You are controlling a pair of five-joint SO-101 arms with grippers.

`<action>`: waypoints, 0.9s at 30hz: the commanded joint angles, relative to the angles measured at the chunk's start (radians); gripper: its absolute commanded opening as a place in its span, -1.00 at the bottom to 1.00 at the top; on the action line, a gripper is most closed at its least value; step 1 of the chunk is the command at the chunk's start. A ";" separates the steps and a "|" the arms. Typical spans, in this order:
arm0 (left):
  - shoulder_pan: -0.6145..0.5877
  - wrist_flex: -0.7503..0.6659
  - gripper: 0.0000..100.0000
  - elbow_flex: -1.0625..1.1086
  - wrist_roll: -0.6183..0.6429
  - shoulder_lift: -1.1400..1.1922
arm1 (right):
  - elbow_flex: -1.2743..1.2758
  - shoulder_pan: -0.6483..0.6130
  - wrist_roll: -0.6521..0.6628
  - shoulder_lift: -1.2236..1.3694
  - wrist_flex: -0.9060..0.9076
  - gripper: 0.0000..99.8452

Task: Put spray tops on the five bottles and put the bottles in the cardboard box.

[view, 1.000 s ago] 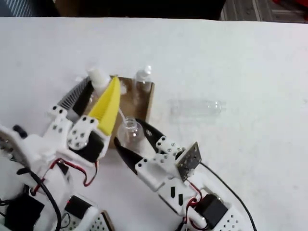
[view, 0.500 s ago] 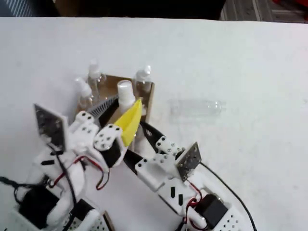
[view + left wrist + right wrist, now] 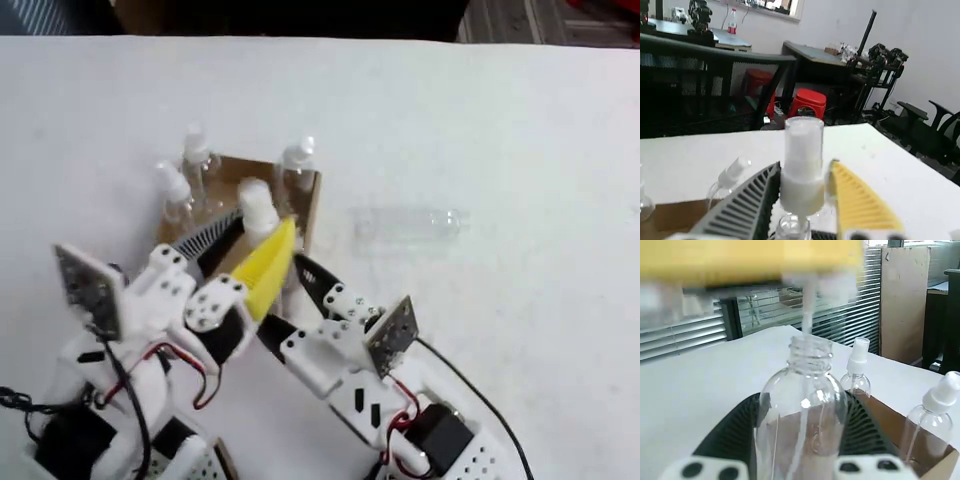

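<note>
My left gripper [image 3: 262, 222], with one grey and one yellow finger, is shut on a white spray top [image 3: 257, 203] [image 3: 801, 172]. It holds the top upright just above the neck of a clear bottle [image 3: 802, 415]. The top's thin tube [image 3: 803, 325] hangs down into that open neck. My right gripper [image 3: 276, 287], with black fingers, is shut on the bottle's body, beside the cardboard box [image 3: 305, 215]. Three bottles with spray tops stand in the box [image 3: 172, 190] [image 3: 197, 152] [image 3: 297, 160]. One more clear bottle [image 3: 405, 225] lies on its side on the table to the right.
The white table [image 3: 480, 120] stretches wide behind and to the right of the box. Both arm bases crowd the near edge. Two capped bottles [image 3: 856, 375] [image 3: 932, 415] stand close behind the held bottle, inside the box wall [image 3: 880, 412].
My left arm carried the spray top from over the box's left corner toward the bottle in my right gripper, and it now sits lower, over the neck. The right arm kept still.
</note>
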 commanded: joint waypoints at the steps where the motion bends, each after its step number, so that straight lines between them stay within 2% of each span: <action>1: 0.010 0.020 -0.45 0.037 0.006 -0.071 | -0.005 -0.001 0.002 0.002 -0.018 -0.97; 12: 0.001 0.051 -0.49 0.006 0.006 -0.130 | -0.005 0.028 0.002 0.002 -0.018 -0.97; 23: 0.002 0.265 -0.49 -0.226 0.006 -0.130 | -0.005 0.054 0.002 0.002 -0.019 -0.97; 27: 0.001 0.256 -0.49 -0.238 0.005 -0.128 | -0.005 0.054 0.002 0.004 -0.019 -0.97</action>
